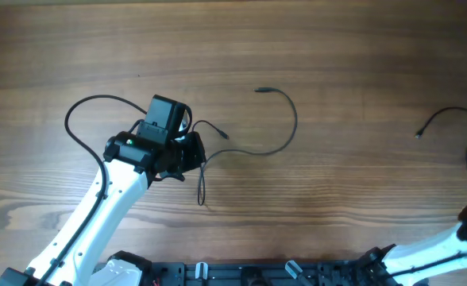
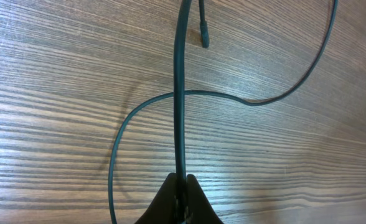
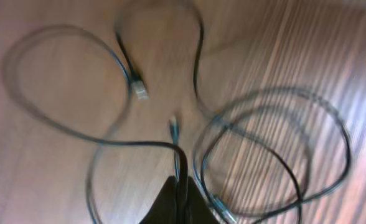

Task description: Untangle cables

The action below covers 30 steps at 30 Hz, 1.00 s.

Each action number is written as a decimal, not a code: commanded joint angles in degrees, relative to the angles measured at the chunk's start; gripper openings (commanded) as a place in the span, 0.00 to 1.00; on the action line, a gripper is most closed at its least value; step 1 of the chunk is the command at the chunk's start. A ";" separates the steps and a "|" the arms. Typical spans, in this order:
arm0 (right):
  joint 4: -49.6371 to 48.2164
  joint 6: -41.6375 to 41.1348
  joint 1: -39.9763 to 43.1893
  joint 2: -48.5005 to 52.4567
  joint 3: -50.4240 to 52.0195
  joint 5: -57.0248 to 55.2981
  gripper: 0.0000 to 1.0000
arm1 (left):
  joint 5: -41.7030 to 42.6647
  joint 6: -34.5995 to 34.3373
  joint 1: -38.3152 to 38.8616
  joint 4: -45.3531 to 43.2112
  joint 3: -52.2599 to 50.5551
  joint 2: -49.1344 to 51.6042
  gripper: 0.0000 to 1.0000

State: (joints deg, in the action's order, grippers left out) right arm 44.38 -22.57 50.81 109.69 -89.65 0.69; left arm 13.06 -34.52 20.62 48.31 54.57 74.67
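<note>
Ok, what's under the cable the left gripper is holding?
Seen from the left wrist, the cable rising from the left gripper crosses over a curved strand lying on the wooden table. The crossing itself is in plain view, but whether they touch cannot be told.

The overhead camera looks straight down on the bench (image 1: 313, 48) from high above, with the arm bases at 6 o'clock. The left wrist camera hangs close over the bench, facing past the left tool (image 2: 182, 182) toward 12 o'clock. Both views share the cable (image 1: 295, 119) loop. The right wrist view is blurred and looks past the right tool (image 3: 182, 182) at cable coils (image 3: 276, 155) near the overhead's 3 o'clock edge.
</note>
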 commanded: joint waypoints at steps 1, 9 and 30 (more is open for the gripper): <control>4.70 -1.05 -0.44 5.53 -0.46 3.28 0.04 | -1.11 1.29 -0.11 0.48 -0.20 -0.63 0.04; 8.57 -10.25 -0.48 7.52 -0.46 3.28 0.92 | -1.11 1.29 -0.11 0.81 -0.20 -0.63 0.04; 23.43 -40.48 0.07 -17.40 -0.46 -10.86 1.00 | -1.18 1.33 -0.13 1.25 -0.20 -0.63 0.04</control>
State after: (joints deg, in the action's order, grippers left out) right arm 66.81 -60.58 51.22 94.43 -89.62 -9.52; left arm 13.06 -34.52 20.62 49.74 54.57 74.67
